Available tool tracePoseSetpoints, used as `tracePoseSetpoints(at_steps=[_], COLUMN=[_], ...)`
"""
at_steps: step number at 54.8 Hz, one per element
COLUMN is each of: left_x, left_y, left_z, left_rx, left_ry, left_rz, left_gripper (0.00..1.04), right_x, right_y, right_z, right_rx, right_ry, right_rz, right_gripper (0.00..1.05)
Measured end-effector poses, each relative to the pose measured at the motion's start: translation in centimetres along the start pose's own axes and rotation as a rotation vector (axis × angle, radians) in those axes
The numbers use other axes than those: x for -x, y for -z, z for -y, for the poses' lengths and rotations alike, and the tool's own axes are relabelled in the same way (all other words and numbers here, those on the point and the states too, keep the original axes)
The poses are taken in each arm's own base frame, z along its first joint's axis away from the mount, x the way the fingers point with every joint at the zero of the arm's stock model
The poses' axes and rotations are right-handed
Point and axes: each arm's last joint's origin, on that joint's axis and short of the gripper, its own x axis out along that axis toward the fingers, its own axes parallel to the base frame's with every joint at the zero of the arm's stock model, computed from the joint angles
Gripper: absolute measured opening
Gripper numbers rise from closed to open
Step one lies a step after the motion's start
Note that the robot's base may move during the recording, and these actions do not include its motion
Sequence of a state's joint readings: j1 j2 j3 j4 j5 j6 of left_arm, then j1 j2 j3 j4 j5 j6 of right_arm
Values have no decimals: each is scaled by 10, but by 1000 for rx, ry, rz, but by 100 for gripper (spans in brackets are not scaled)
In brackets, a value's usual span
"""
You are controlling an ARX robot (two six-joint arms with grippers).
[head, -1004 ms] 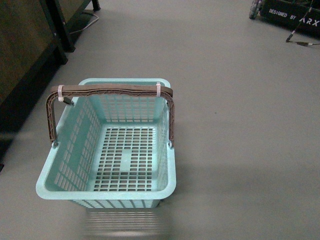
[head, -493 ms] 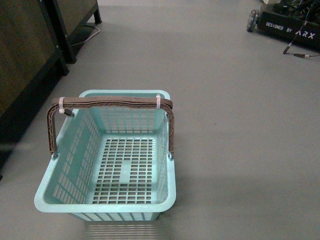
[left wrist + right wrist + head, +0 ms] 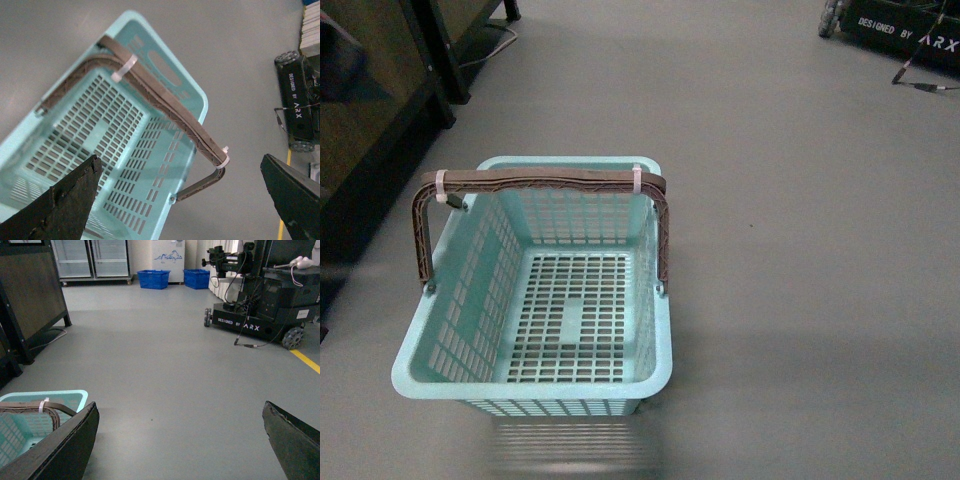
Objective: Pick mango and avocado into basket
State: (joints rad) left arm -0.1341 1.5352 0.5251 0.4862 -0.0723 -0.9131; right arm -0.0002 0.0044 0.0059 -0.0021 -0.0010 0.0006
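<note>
Front view: the light blue plastic shopping basket with slotted lattice sides stands upright on the grey smooth floor, left of centre and close to the robot. Its slotted bottom is visible across the whole area. The two brown-grey folding handles are raised and lie together, crossing above the far end of the basket. One white zip tie binds them at the left corner and a second white zip tie at the right corner. A dark wooden cabinet on black legs stands beside the basket on the left.

Left wrist view: the left gripper is above the basket, looking down on it. Its jaws are spread wide with nothing between them, clear of the handles.

Right wrist view: the right gripper faces along the floor, jaws likewise spread wide and holding nothing. The basket lies off to one side of it. A black wheeled robot base lettered ARX stands well apart, beyond it.
</note>
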Motion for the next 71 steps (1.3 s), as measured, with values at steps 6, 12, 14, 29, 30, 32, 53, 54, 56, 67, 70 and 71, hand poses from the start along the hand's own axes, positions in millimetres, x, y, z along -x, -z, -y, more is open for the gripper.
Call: tracePoseSetpoints(at_steps=[6, 12, 14, 29, 30, 32, 53, 54, 56, 67, 70, 71], left_x=[-33, -58, -66, -131, -136, -142, -202, -202, -201, -178, -167, -162], left_y=[15, 20, 21, 30, 32, 34, 46, 46, 44, 31, 23, 19], left_z=[-3, -3, -2, -7, -8, -9, -2, 0, 4, 18, 24, 28], left_rx=[98, 190, 210, 362, 370, 379, 471, 478, 497, 523, 547, 568], left_ry=[-6, 13, 21, 9, 5, 1, 166, 191, 264, 514, 535, 552], left_rz=[-47, -44, -39, -54, -57, -61, -27, -23, -17, 44, 50, 56], left_gripper=[97, 97, 97, 97, 97, 97, 90, 86, 78, 41, 32, 30], right_x=[0, 0, 0, 0, 0, 0, 0, 0, 0, 0, 0, 0], right_y=[0, 0, 0, 0, 0, 0, 0, 0, 0, 0, 0, 0], right_z=[0, 0, 0, 0, 0, 0, 0, 0, 0, 0, 0, 0], right_rx=[0, 0, 0, 0, 0, 0, 0, 0, 0, 0, 0, 0], right_ry=[0, 0, 0, 0, 0, 0, 0, 0, 0, 0, 0, 0], right_rz=[0, 0, 0, 0, 0, 0, 0, 0, 0, 0, 0, 0], right_gripper=[97, 97, 97, 97, 97, 97, 97, 97, 97, 97, 97, 97])
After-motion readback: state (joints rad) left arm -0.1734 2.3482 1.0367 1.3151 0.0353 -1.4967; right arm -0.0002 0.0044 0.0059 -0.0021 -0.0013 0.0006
